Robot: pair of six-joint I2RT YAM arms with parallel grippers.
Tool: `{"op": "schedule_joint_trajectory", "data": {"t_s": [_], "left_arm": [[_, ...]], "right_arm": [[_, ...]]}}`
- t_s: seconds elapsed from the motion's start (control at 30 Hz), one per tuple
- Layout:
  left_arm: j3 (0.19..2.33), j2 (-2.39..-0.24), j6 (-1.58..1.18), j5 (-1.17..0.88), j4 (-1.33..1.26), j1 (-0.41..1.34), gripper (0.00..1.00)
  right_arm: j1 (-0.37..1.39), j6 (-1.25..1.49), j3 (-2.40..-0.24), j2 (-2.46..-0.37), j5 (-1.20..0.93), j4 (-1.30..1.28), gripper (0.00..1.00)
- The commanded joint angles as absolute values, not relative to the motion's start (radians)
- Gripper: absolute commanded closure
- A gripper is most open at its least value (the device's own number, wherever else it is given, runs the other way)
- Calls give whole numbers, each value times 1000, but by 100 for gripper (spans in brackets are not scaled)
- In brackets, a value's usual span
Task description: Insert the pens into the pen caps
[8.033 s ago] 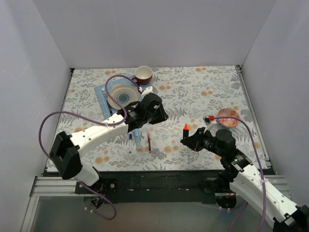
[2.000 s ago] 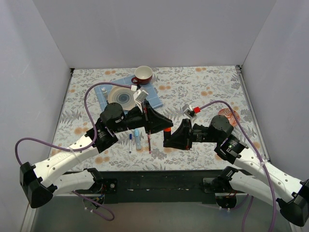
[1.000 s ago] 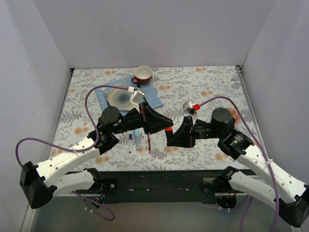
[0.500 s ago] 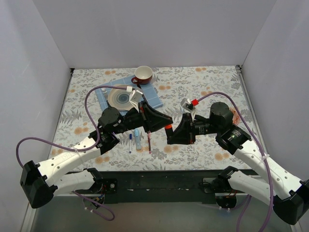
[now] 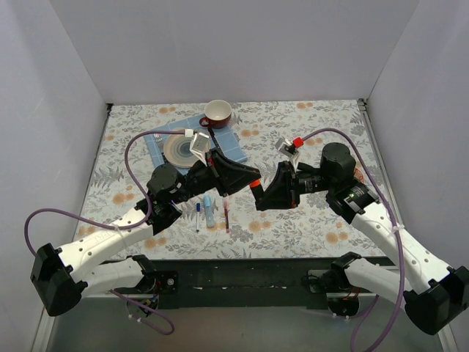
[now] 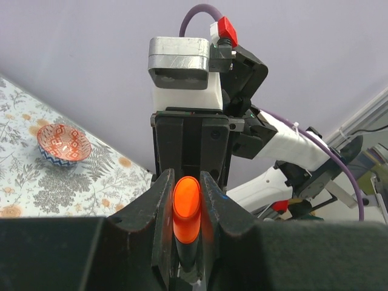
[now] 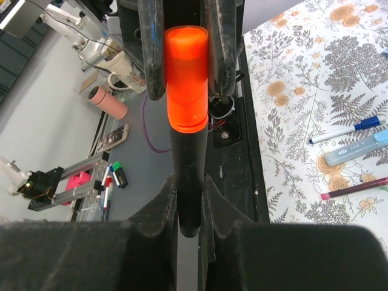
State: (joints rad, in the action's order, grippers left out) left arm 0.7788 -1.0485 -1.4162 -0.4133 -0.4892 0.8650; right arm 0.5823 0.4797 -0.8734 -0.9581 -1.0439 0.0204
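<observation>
While R gripper [image 7: 189, 182] clamps the black highlighter [image 7: 185, 151], L gripper [image 6: 187, 182] pinches the orange cap [image 7: 187, 79]. Axes line up; cap looks seated.

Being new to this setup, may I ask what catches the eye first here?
Above the middle of the floral-patterned table, the left hand and right hand meet tip to tip. The left clamps a bright orange plastic cap, and the right clamps the chunky black highlighter barrel that the cap sits on. Nearer the front edge, three loose pens lie side by side on the cloth.
</observation>
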Motion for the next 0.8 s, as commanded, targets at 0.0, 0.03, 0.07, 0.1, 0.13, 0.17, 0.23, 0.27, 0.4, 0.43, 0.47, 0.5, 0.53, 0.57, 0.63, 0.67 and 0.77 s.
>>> {"op": "schedule_joint_trajectory", "data": {"t_s": [0.0, 0.03, 0.07, 0.1, 0.13, 0.17, 0.23, 0.27, 0.4, 0.43, 0.47, 0.5, 0.53, 0.57, 0.63, 0.67, 0.77], "left_arm": [[667, -1140, -1469, -867, -142, 1011, 100], [669, -1147, -1488, -862, -150, 1015, 100], [667, -1155, -1493, -861, -169, 1020, 100], [667, -1163, -1496, -859, -178, 1035, 100], [664, -1172, -1523, -858, -196, 1042, 100], [658, -1177, -1532, -859, -250, 1049, 100], [664, -1204, -1542, -847, -276, 1077, 100], [679, -1215, -1536, -838, -275, 1086, 100], [675, -1261, -1545, -819, -278, 1094, 100], [676, -1272, -1549, -816, -269, 1097, 100], [681, -1288, -1540, -812, -255, 1106, 100], [690, -1290, -1529, -774, -226, 1109, 100], [693, -1290, -1514, -764, -166, 1111, 100], [692, -1273, -1496, -749, -144, 1111, 100], [687, -1252, -1479, -719, -98, 1111, 100], [687, -1243, -1476, -709, -85, 1111, 100], [718, -1249, -1428, -673, -5, 1112, 100]], "right_arm": [[471, 577, -1081, -994, -775, 598, 99], [465, 581, -1094, -1002, -785, 607, 99], [453, 584, -1100, -1008, -791, 617, 99], [449, 587, -1104, -1021, -799, 620, 99], [445, 597, -1109, -1026, -801, 626, 99], [440, 604, -1109, -1031, -805, 647, 99], [439, 629, -1103, -1048, -811, 664, 99], [439, 635, -1098, -1049, -813, 689, 99], [437, 632, -1098, -1060, -799, 677, 99], [437, 617, -1106, -1061, -793, 655, 99], [436, 571, -1126, -1062, -781, 631, 99], [436, 542, -1141, -1060, -769, 553, 99], [436, 513, -1155, -1058, -735, 514, 99], [433, 474, -1170, -1054, -726, 488, 99], [430, 448, -1183, -1052, -709, 437, 99], [426, 436, -1187, -1054, -701, 419, 99], [425, 397, -1212, -1058, -672, 380, 99]]}}
